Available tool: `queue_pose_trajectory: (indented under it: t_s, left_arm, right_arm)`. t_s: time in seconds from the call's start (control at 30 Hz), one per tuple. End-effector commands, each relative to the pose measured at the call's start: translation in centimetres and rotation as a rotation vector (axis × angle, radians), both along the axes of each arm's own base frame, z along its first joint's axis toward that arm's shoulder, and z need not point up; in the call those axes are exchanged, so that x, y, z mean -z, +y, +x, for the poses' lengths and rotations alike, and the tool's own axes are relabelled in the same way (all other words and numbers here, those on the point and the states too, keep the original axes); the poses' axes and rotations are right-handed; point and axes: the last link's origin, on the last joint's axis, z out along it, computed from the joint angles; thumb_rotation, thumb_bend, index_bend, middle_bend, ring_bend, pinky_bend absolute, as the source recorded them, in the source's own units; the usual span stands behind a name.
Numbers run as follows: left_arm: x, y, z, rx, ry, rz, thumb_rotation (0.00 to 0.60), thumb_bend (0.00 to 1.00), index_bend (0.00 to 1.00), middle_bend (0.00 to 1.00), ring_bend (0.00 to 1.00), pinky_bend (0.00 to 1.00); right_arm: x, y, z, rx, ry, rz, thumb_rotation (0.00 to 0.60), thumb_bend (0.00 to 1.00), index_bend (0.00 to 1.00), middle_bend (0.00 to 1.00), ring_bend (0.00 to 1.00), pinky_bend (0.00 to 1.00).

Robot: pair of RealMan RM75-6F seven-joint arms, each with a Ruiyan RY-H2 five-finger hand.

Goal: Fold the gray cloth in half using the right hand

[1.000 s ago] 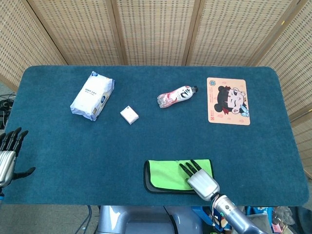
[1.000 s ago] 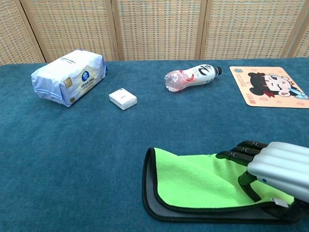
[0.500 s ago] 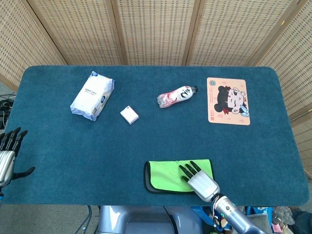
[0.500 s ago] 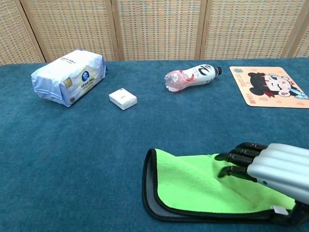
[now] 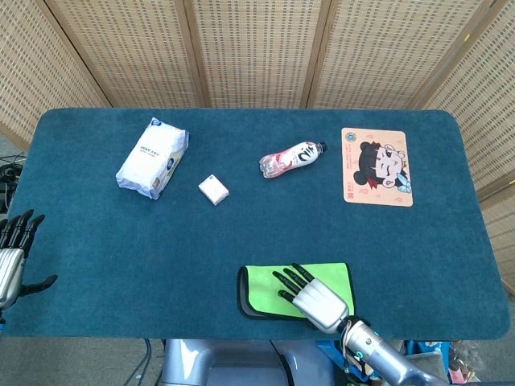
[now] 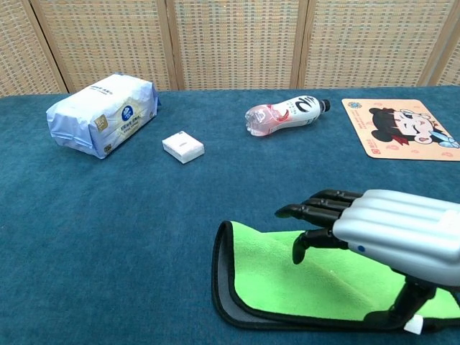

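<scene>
Lying at the table's (image 5: 96, 241) six o'clock edge is one cloth (image 5: 265, 289), folded with its green face up and a gray border showing. The right hand (image 5: 310, 293) hovers above it, fingers spread and holding nothing; it has slid toward nine o'clock and lifted since half a second ago. The left hand (image 5: 12, 257) sits at nine o'clock, fingers apart. Also there: one tissue pack (image 5: 153, 158), one small white box (image 5: 213, 189), one bottle (image 5: 291, 158), one cartoon mat (image 5: 376, 166).
</scene>
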Motion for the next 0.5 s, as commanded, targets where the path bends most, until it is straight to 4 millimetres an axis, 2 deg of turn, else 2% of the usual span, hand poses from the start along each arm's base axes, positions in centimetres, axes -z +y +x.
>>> queue_pose_trajectory:
  t_s: [0.03,0.33,0.5]
  left_arm:
    - [0.0,0.0,0.0,-0.002,-0.001,0.000,0.600,0.10,0.00,0.00,0.00,0.00]
    - [-0.2,0.3,-0.3,-0.013,-0.005,0.005,0.600,0.10,0.00,0.00,0.00,0.00]
    - [-0.2,0.4,-0.4,-0.019,-0.005,0.003,0.600,0.10,0.00,0.00,0.00,0.00]
  right_arm:
    - [0.9,-0.3,0.7,-0.008,-0.009,0.027,0.600,0.19,0.30,0.00,0.00,0.00]
    - [3.8,-1.0,2.0,-0.035,0.025,0.042,0.600,0.19,0.35,0.00,0.00,0.00]
    - [4.8,-1.5,2.3,-0.043,0.038,0.026,0.600,0.19,0.36,0.00,0.00,0.00]
